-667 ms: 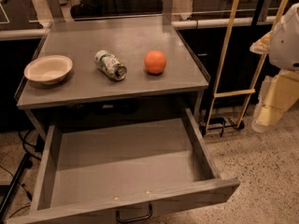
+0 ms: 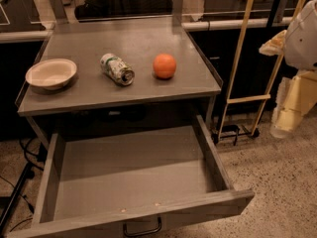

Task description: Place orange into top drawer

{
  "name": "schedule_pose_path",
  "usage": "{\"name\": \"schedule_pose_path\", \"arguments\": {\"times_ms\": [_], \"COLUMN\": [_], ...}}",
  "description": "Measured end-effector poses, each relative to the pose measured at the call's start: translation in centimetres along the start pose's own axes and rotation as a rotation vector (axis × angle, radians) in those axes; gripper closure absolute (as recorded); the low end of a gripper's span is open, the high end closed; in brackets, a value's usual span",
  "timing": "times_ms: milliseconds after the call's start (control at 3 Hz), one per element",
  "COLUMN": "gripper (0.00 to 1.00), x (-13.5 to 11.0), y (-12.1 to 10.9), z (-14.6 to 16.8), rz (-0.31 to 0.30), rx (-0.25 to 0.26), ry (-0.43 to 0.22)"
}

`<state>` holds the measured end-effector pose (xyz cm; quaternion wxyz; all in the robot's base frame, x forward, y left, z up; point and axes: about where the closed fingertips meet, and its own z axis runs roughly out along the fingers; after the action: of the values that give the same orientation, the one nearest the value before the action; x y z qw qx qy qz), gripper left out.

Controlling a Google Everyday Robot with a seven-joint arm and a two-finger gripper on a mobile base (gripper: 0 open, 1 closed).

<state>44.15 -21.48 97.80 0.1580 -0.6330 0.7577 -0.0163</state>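
Observation:
The orange [image 2: 164, 66] sits on the grey tabletop [image 2: 148, 43], right of centre, free of any grip. The top drawer [image 2: 133, 172] is pulled fully open below the tabletop; its flat bottom is bare and its black handle [image 2: 142, 229] shows at the front edge. My gripper [image 2: 283, 119] hangs at the far right of the view, beside the cabinet and well away from the orange, well above the height of the tabletop. Nothing shows in it.
A crushed green-and-white can [image 2: 117, 69] lies left of the orange. A pale bowl [image 2: 51, 73] stands at the tabletop's left edge. A hand truck with wooden rails [image 2: 245, 99] stands between the cabinet and my arm. Speckled floor lies to the right.

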Motion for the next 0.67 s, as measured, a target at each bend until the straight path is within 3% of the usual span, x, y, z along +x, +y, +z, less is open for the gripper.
{"name": "schedule_pose_path", "arguments": {"times_ms": [333,667], "gripper": [0.00,0.00], "x": [-0.2,-1.1], "y": [-2.4,-6.1], "z": [0.7,1.7], "rz": [-0.102,-0.171], "rx": [-0.060,-0.071], "ry": [-0.037,-0.068]}}
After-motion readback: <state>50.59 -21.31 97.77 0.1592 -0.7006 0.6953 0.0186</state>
